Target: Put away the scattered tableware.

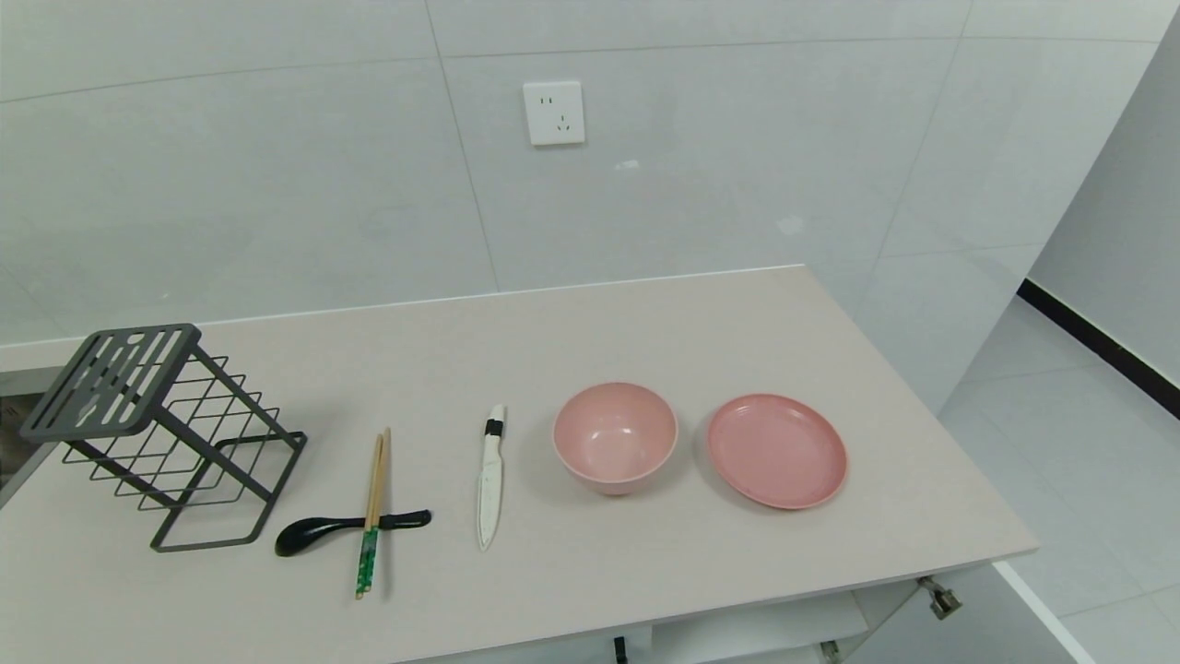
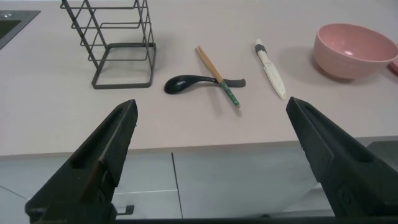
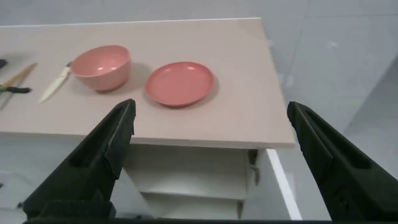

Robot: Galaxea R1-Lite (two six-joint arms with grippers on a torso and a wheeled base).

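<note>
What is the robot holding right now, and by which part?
Nothing. The left gripper and right gripper are both open and empty; the black spoon, chopsticks, knife, pink bowl and pink plate all lie on the counter.

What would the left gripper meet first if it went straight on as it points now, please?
Likely the left gripper would reach the countertop just before the black spoon and chopsticks; depth is unclear.

Beige counter point(image 1: 645, 332): wire rack point(image 1: 111, 378), black spoon point(image 1: 300, 535), chopsticks point(image 1: 376, 480), white knife point(image 1: 490, 484), pink bowl point(image 1: 615, 438), pink plate point(image 1: 776, 450).
</note>
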